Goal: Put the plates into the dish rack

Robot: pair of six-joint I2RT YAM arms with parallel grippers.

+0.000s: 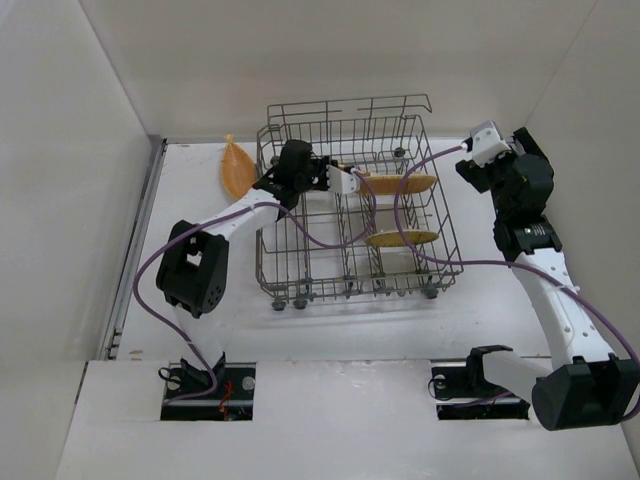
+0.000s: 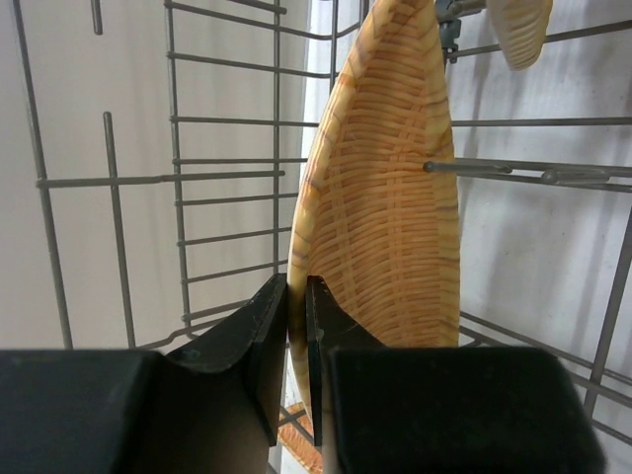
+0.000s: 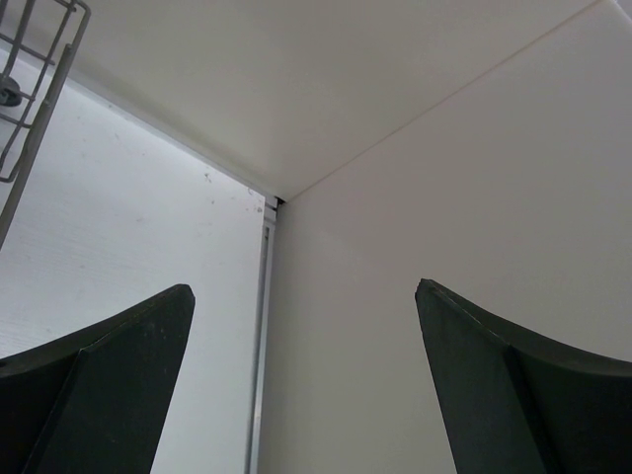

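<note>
dish rack (image 1: 350,272): grey wire | plates (image 1: 401,238): two edge-up inside | third plate (image 1: 236,170): outside, left

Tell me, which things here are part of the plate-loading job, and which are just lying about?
Part of the job: dish rack; held plate in the shut left gripper; one racked plate; loose plate left of the rack; open right gripper.
Just there: purple cables; white walls.

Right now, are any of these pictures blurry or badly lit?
Top view: soft, even light with hardly any shadow, and the rack wires are crisp. Left wrist view: the plate and its weave are sharp, while the dark left jaws pinching its edge look slightly soft up close. Right wrist view: bright, featureless white walls, with the open right jaws as dark shapes showing little detail.
</note>
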